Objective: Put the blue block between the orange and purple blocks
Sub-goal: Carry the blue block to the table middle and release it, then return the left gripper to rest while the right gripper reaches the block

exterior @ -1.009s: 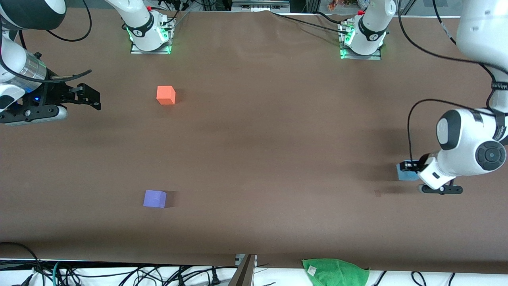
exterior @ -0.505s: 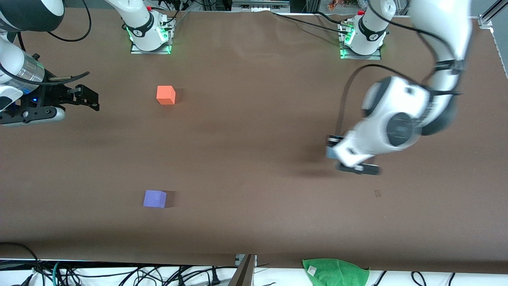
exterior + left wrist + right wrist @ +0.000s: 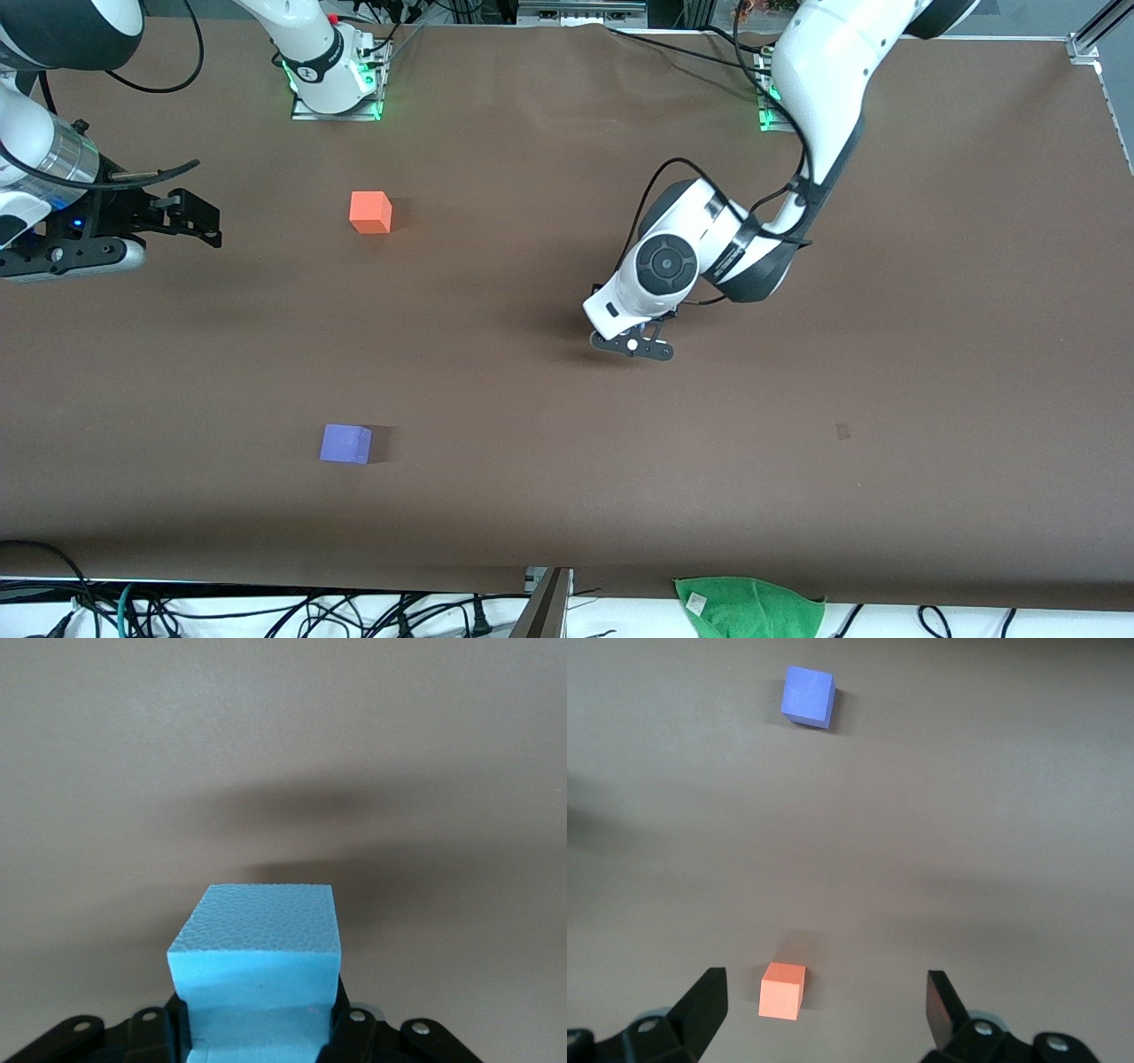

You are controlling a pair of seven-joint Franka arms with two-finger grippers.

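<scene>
Foam fills the left tool (image 3: 263, 1028): its two black fingers (image 3: 159, 1032) clamp the lower sides of the blue block (image 3: 257, 970), leaving the top face and upper edges clear. The grip low on the sides probably keeps the cube square for a flat set-down. The block is a light sky-blue cube with a pebbled, matte foam surface and crisp edges. In the front view the block is hidden under the left wrist, and the left tool (image 3: 633, 346) hangs over bare brown worktop (image 3: 930, 292) near the middle, well apart from both targets.

The orange block (image 3: 370, 212) sits toward the right arm's end of the worktop, and the purple block (image 3: 345, 443) lies nearer the front camera, roughly in line with it. Both are matte cubes of the same size, with an open gap between them wide enough for a third cube. The carry is judged to be nearly done; the remaining travel is down toward the bare worktop below.

The right tool (image 3: 199, 217) waits at its own end of the worktop, fingers (image 3: 704, 1001) spread wide and holding nothing, aimed at the two resting cubes. A green cloth (image 3: 749, 607) lies off the worktop edge.
</scene>
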